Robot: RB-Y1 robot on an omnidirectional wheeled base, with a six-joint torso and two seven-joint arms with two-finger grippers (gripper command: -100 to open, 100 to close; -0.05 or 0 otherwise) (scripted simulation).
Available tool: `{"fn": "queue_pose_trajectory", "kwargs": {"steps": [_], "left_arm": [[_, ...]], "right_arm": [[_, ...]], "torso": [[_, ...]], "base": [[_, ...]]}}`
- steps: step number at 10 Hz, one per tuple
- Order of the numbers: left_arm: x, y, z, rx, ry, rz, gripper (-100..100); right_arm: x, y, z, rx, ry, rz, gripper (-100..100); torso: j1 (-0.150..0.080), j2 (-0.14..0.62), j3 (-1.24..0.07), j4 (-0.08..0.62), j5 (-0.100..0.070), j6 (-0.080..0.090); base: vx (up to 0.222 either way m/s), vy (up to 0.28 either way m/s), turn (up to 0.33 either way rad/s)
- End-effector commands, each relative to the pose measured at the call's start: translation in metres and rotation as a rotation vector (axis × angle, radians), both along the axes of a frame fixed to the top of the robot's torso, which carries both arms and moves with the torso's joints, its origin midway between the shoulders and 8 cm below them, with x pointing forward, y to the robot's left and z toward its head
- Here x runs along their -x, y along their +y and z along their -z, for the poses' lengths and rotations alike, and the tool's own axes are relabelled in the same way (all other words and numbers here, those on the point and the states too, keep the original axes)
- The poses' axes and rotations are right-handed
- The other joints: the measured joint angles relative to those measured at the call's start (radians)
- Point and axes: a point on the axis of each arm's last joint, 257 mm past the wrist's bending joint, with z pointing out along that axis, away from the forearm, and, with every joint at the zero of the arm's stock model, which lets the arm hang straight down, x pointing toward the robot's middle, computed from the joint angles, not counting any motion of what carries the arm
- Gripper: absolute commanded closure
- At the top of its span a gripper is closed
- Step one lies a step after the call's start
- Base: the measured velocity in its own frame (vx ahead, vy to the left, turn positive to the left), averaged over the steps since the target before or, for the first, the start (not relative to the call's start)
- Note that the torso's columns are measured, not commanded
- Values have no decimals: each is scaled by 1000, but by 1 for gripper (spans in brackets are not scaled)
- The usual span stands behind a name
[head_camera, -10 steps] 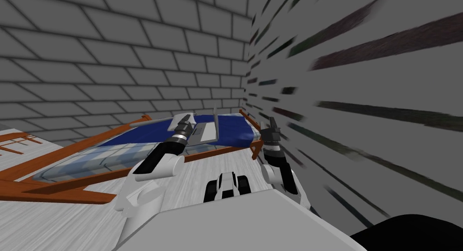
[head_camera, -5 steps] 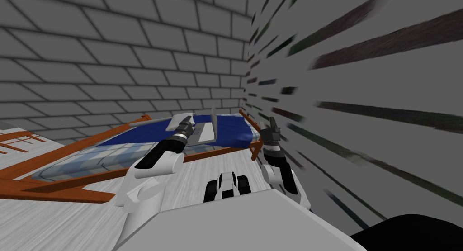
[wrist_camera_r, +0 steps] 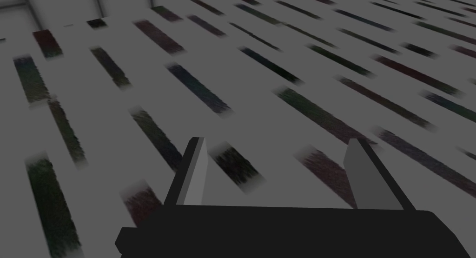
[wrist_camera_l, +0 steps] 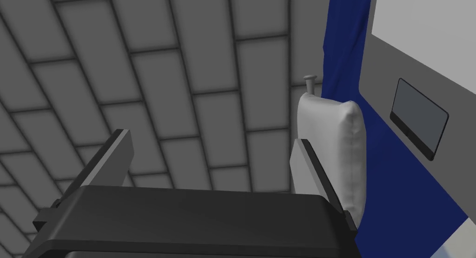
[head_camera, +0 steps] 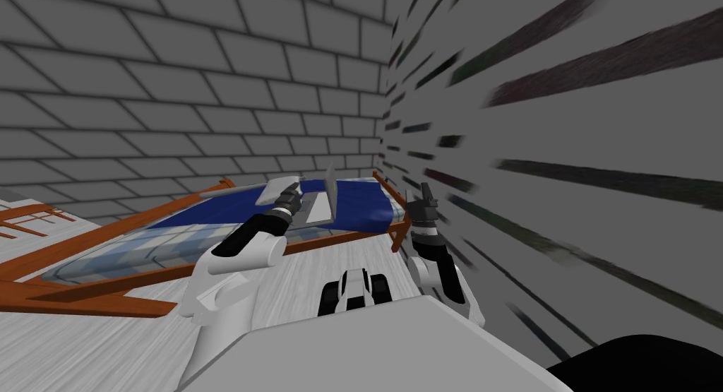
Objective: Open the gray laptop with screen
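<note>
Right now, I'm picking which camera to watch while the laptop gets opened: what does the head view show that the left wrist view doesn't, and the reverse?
Head view adds: the laptop with its lid standing upright, the bed's orange-brown frame, and the right gripper off the bed's end. Left wrist view adds: a dark rectangle on the laptop's grey base, and the left gripper with its fingers open, holding nothing. Both: left gripper, laptop, white pillow, blue sheet, brick wall.
</note>
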Motion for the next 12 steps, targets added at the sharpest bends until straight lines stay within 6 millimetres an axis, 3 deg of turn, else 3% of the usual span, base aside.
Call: {"fn": "queue_pose_trajectory", "kwargs": {"steps": [1, 12], "left_arm": [[-2, 4, 8, -8, 54, -14, -100], [1, 21, 21, -49, 222, -68, -100]], "right_arm": [[0, 0, 0, 0, 0, 0, 0], [0, 0, 0, 0, 0, 0, 0]], "torso": [[-1, -1, 0, 0, 0, 0], [1, 0, 0, 0, 0, 0]], "base": [[24, -63, 6], [28, -56, -7]]}}
